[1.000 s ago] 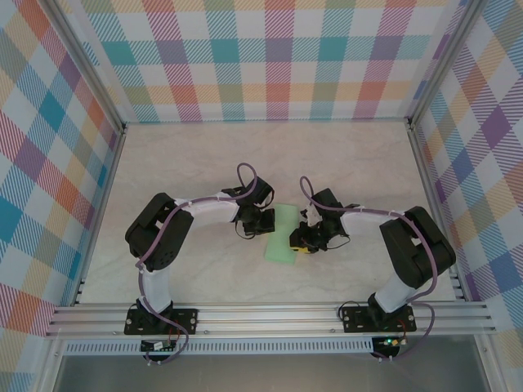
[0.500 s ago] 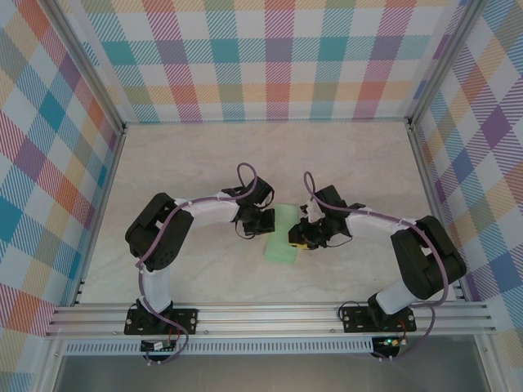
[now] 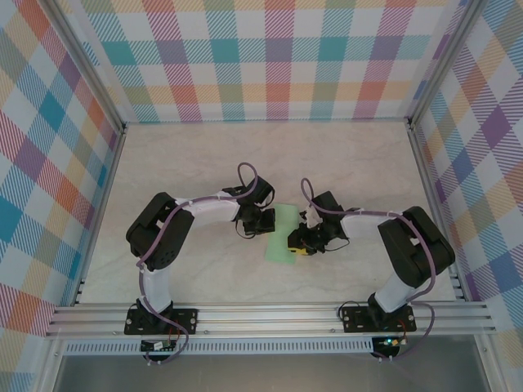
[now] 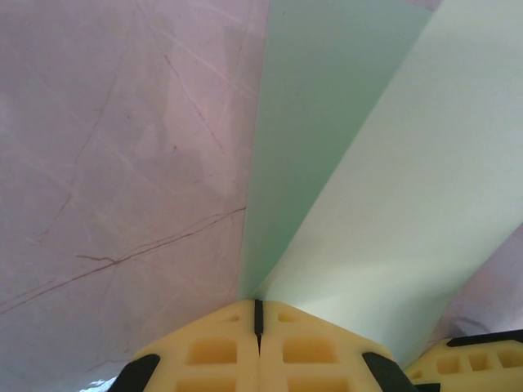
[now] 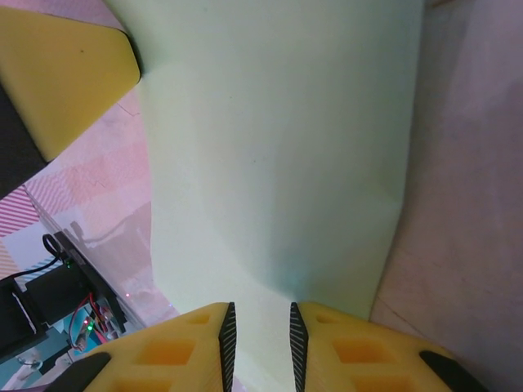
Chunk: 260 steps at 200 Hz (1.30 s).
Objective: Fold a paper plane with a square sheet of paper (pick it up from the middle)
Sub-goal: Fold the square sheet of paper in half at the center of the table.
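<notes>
The pale mint-green folded paper plane [image 3: 282, 234] lies at the centre of the top view on the marbled white table [image 3: 204, 155]. The left gripper [image 4: 258, 314] pinches its edge with fingers pressed together; the right gripper [image 5: 258, 331] clasps its other side through a narrow gap.

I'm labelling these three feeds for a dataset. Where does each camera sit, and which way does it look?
Top external: above and behind the bases, looking down at the table; both arms and the paper between them.
Left wrist: on the left arm, looking along its shut tool at the paper.
Right wrist: on the right arm, over its tool gripping the paper.
All three share the paper.
</notes>
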Motion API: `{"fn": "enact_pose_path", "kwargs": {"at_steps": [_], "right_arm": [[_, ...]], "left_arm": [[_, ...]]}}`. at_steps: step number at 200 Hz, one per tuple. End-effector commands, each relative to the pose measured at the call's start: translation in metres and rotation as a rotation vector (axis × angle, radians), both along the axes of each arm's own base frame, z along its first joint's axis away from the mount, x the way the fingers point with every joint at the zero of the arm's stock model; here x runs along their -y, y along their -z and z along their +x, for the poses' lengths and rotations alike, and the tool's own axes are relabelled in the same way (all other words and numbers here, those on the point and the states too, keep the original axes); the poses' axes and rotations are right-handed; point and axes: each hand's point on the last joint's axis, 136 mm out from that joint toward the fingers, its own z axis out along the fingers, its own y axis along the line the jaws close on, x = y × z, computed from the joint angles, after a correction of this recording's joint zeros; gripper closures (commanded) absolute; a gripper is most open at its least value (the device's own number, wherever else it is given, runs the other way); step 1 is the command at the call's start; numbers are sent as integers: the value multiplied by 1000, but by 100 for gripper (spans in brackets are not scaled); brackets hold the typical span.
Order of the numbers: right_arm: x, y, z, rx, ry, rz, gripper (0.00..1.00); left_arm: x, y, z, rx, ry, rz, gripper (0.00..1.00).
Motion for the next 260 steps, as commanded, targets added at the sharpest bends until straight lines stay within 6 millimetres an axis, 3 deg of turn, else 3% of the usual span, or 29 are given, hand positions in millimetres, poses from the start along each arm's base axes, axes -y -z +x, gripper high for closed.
{"fn": "enact_pose_path", "kwargs": {"at_steps": [1, 23, 41, 105, 122, 166, 210, 244, 260], "right_arm": [[1, -17, -10, 27, -25, 20, 73], [-3, -29, -16, 34, -45, 53, 73], [-6, -24, -21, 21, -58, 42, 73], [7, 28, -35, -70, -35, -78, 73], [7, 22, -35, -61, -34, -67, 73], [-2, -20, -34, 17, -63, 30, 72], [-3, -3, -42, -23, -69, -3, 72], [10, 17, -47, -46, -57, -89, 72], [9, 12, -46, -35, -60, -82, 72]], "left_arm": [[-15, 38, -29, -107, 40, 108, 100], [-15, 37, -28, -106, 43, 108, 100], [-15, 38, -29, -107, 46, 108, 100], [-15, 38, -29, -108, 47, 106, 100], [-16, 38, -29, -105, 48, 112, 100], [-17, 39, -30, -108, 49, 113, 100], [-16, 38, -30, -109, 50, 110, 100], [-16, 38, -30, -109, 49, 111, 100], [-16, 38, -30, -109, 53, 110, 100]]}}
